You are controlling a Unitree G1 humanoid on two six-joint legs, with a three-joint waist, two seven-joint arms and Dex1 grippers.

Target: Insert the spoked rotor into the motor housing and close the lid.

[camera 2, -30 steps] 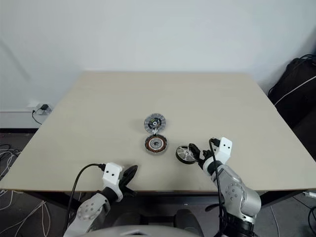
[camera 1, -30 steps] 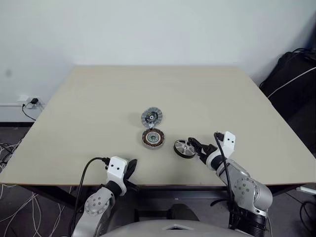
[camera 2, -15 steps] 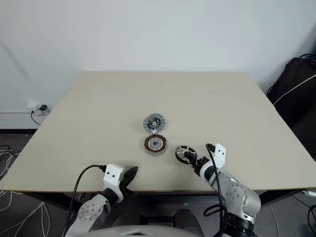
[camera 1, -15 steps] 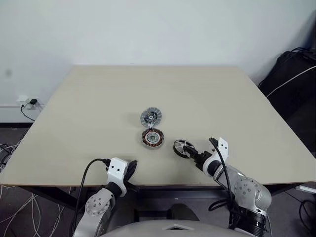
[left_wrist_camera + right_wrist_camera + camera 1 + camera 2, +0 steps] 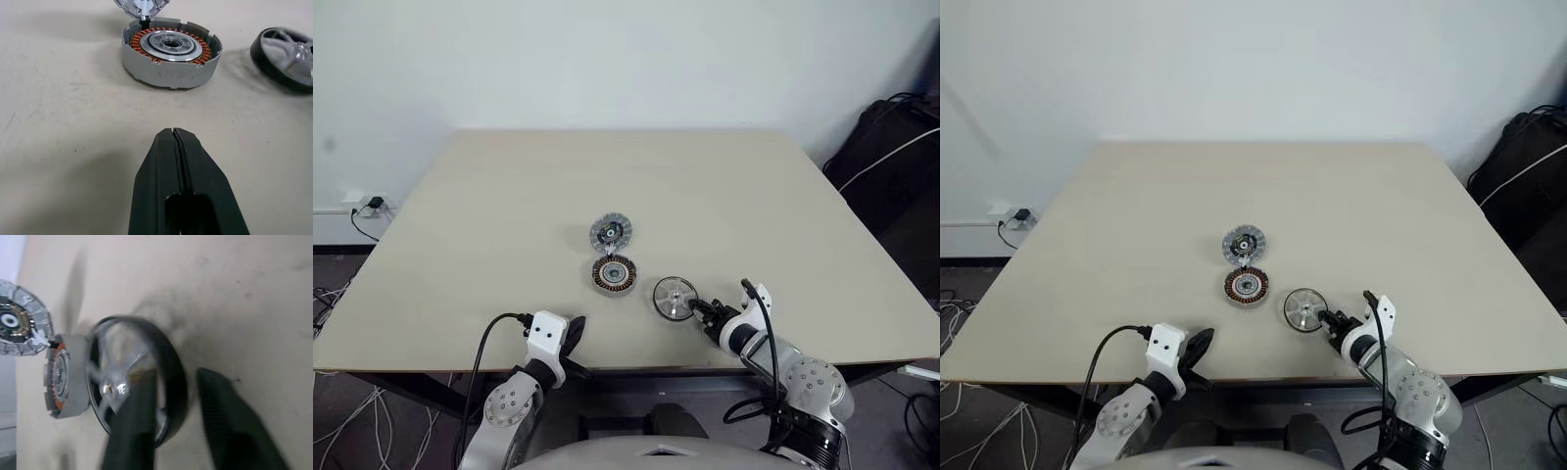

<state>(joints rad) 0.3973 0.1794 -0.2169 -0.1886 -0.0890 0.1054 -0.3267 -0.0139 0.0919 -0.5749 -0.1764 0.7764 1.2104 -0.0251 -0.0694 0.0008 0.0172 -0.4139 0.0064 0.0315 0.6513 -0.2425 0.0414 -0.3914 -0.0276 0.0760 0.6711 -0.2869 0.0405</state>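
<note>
Rotor (image 5: 674, 297), the spoked wheel, stands tilted on the worktop (image 5: 489, 225), with its open face turned up and toward our right arm, just right of the motor housing (image 5: 614, 273) and apart from it. The housing lies flat, its copper windings facing up. The lid (image 5: 612, 232) sits at the far edge of the housing, touching it, its ribbed face with the dark centre toward us.

In the right wrist view we see what the head views do not: one black finger (image 5: 132, 426) of the right gripper (image 5: 700, 311) goes inside the rim of the rotor and the other lies outside it, so the jaws straddle the rim. The rotor is blurred there.

In the left wrist view the left gripper (image 5: 177, 134) has its jaws pressed fully together, holding nothing, low over the worktop and pointing toward the housing.
</note>
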